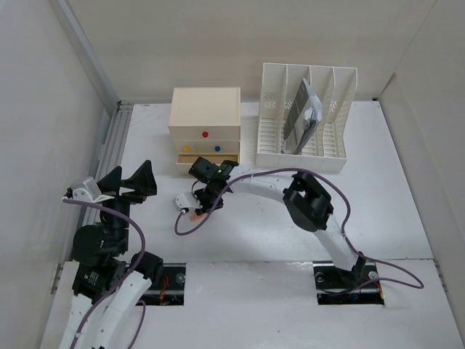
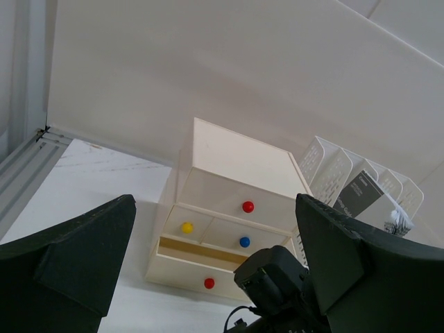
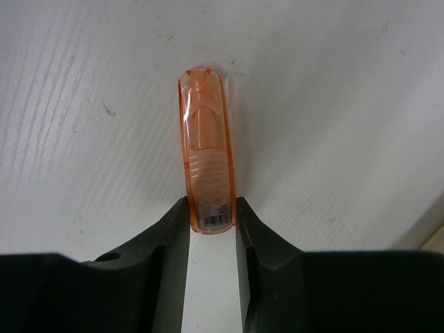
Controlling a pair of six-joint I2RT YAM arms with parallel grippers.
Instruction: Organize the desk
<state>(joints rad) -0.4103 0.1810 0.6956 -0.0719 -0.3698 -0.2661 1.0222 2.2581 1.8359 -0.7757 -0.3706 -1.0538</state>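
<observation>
My right gripper [image 3: 211, 211] was pinched narrow on the labelled end of a clear orange tube [image 3: 206, 139]. Its long axis ran straight out from my fingers, the rounded tip aimed at the white desk [image 1: 254, 233], left of centre; whether it touched, I could not tell. Just beyond stood the cream drawer box [image 1: 205, 109] with its bottom drawer [image 1: 207, 158] pulled out, and the file rack [image 1: 270, 131] beside it. My left gripper [image 1: 126, 180] hung wide open and empty near the ribbed rail [image 1: 116, 138].

One drawer box [image 1: 205, 107], one file rack [image 1: 270, 109], one orange marker [image 3: 206, 166].
</observation>
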